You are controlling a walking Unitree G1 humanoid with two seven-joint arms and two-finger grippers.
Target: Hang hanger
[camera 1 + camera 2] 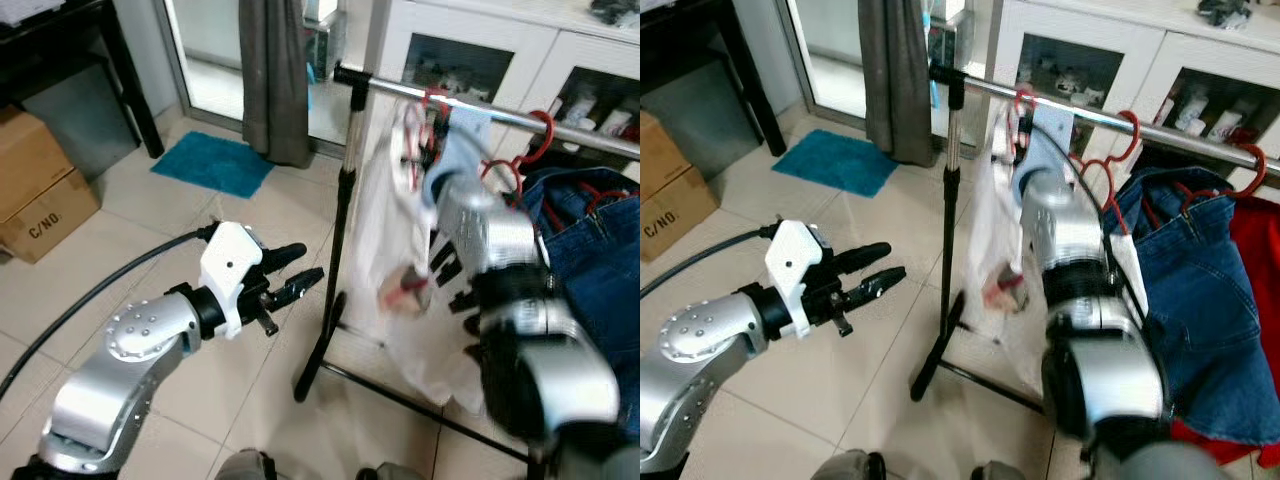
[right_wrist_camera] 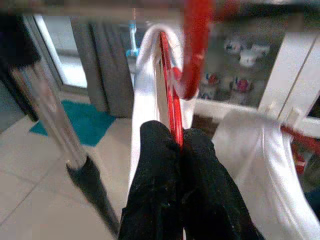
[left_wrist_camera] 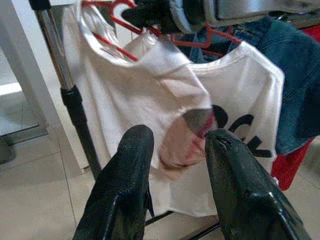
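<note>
A red hanger (image 2: 172, 100) carries a white T-shirt (image 1: 385, 250) with black print. My right gripper (image 2: 177, 135) is shut on the hanger's neck, just under its hook (image 2: 196, 55), which is up at the blurred rail overhead. From the head, my right arm (image 1: 490, 240) reaches up to the chrome rail (image 1: 560, 128) and covers the hand. My left gripper (image 1: 312, 261) is open and holds nothing, left of the rack at mid height. In its wrist view the fingers (image 3: 130, 170) point at the shirt (image 3: 150, 90).
Blue jeans (image 1: 590, 250) and a red garment (image 1: 1250, 330) hang further right on other red hangers (image 1: 1120, 150). The rack's upright pole (image 1: 345, 200) and floor foot (image 1: 315, 370) stand between my arms. A cardboard box (image 1: 40, 190), a blue mat (image 1: 212, 162), a grey curtain (image 1: 272, 70) and a white cabinet (image 1: 500, 50) surround it.
</note>
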